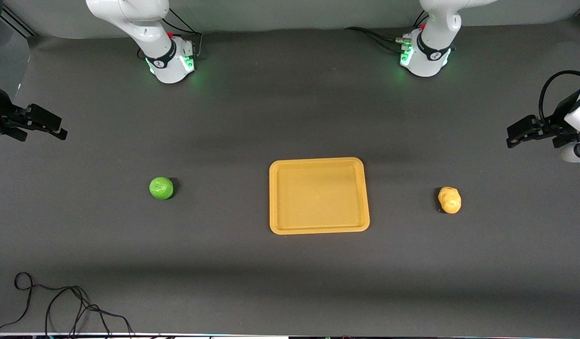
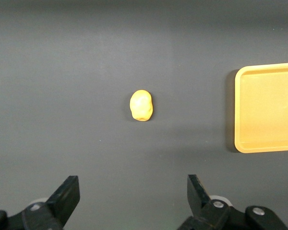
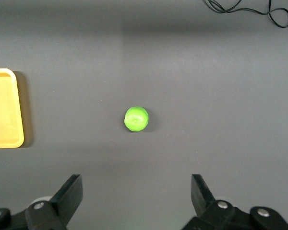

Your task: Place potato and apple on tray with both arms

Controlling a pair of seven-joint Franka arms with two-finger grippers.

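Note:
The orange-yellow tray (image 1: 280, 197) lies flat at the table's middle and holds nothing. The green apple (image 1: 161, 188) sits on the table toward the right arm's end. The yellow potato (image 1: 449, 199) sits toward the left arm's end. My left gripper (image 1: 512, 135) hangs open and empty high at its end of the table; its wrist view shows the potato (image 2: 141, 105) and the tray's edge (image 2: 240, 110). My right gripper (image 1: 59, 132) hangs open and empty high at its end; its wrist view shows the apple (image 3: 136, 119) and the tray's corner (image 3: 14, 110).
A loose black cable (image 1: 59, 306) lies curled on the dark table cover near the front camera at the right arm's end. It also shows in the right wrist view (image 3: 249, 9). The two green-lit arm bases (image 1: 170, 61) (image 1: 424, 56) stand along the table's edge farthest from the front camera.

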